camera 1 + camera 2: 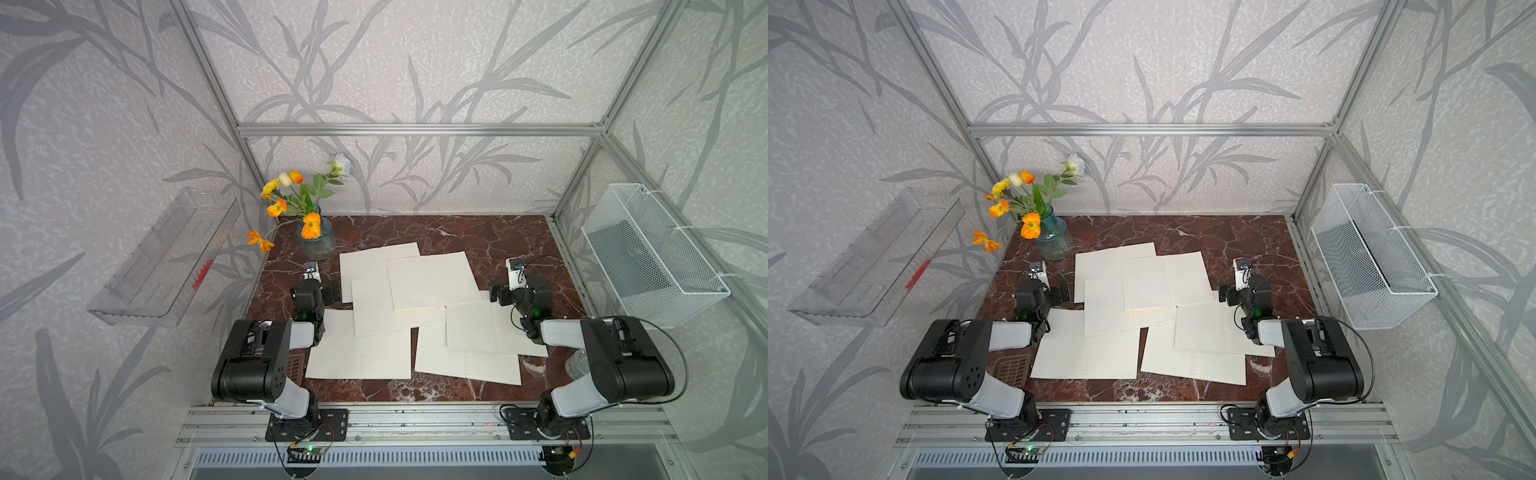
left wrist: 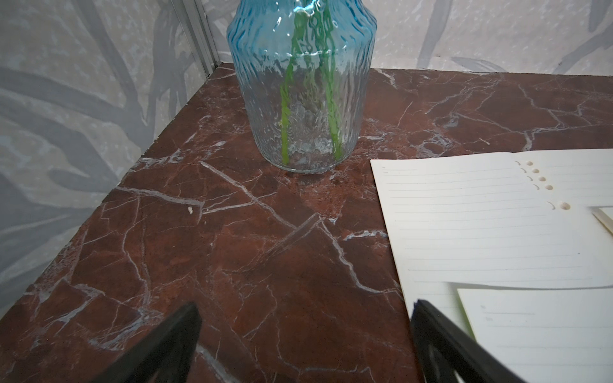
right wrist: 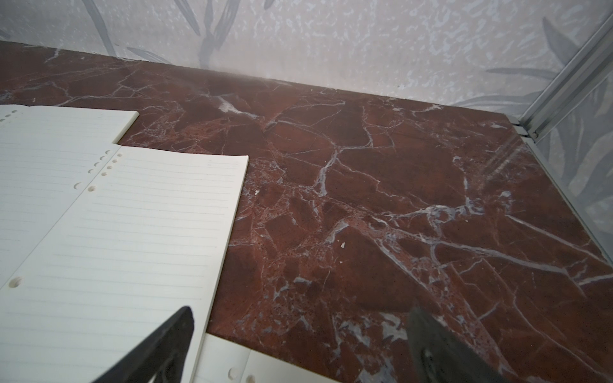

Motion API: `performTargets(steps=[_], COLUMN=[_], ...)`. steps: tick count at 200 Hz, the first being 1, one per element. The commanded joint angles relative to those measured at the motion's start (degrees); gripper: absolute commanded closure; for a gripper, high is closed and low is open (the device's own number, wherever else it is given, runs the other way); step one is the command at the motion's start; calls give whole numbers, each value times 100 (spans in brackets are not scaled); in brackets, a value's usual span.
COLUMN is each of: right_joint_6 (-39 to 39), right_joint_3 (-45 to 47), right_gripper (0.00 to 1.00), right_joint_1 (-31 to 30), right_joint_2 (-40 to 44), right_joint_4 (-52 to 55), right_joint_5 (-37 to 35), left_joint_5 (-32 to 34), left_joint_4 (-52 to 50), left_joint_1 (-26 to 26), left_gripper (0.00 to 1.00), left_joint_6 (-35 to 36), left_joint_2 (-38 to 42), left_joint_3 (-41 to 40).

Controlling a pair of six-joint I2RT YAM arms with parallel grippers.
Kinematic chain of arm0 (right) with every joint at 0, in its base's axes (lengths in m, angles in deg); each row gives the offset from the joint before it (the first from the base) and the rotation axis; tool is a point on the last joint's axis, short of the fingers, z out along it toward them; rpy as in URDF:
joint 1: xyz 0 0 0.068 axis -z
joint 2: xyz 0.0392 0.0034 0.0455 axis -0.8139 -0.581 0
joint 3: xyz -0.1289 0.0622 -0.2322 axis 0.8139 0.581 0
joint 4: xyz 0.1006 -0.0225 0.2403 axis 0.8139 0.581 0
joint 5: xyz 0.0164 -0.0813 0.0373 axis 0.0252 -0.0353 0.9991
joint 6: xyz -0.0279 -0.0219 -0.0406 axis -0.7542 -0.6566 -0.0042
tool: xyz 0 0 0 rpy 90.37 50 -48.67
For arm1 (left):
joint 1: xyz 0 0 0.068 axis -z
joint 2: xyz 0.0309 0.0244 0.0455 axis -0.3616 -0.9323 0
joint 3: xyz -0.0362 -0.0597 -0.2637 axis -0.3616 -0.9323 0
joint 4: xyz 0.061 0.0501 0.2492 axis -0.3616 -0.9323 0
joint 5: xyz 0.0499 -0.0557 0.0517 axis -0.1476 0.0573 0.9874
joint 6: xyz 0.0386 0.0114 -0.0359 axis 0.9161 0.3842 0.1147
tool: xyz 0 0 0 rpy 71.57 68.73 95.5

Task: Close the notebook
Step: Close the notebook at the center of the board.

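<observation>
Cream lined paper everywhere, lol: a pile of open notebooks (image 1: 1088, 353) overlapping on the marble table (image 1: 478, 232). I'd go for the top notebook (image 1: 432, 282), which lies flat and open in the middle of the pile. It looks light and floppy, with thin, slick pages and no stiff cover that I can see, so pinching a single sheet would probably just curl it. My guess is to take the outer edge of one half, several pages together, and fold it over the line of punched holes.

The right gripper (image 3: 300, 311) is spread wide with nothing in it. One finger hangs over the top notebook's outer edge and the other over bare marble, so the page starts right at that hand and runs away to its side. The left gripper (image 2: 306, 306) is also wide apart and empty. A different spread begins at its pile-side finger, and the blue glass vase (image 2: 302, 99) stands straight ahead of it. That vase looks fragile, so I'd steer clear.
</observation>
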Motion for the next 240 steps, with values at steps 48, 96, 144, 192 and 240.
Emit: performTargets(steps=[48, 96, 144, 192, 240], right_joint_6=[62, 522, 998, 1305, 1876], right_joint_3=[-751, -1648, -2365, -3232, -4357], right_gripper=[1, 1, 1, 1, 1], right_joint_1=[-13, -61, -328, -970, -1139], right_joint_2=[599, 858, 827, 702, 286], right_joint_4=[1648, 3006, 3605, 4758, 6475], right_joint_5=[-225, -645, -642, -2173, -3268], left_joint_5=[107, 149, 278, 706, 157], left_joint_4=[-1249, -2968, -4596, -5117, -5821], left_joint_1=[5, 183, 714, 1130, 1243], left_gripper=[0, 0, 0, 0, 0], left_joint_6=[39, -443, -770, -1446, -2058], left_joint_2=[622, 1751, 2394, 2802, 2791], left_joint_3=[598, 1343, 2621, 3008, 3301])
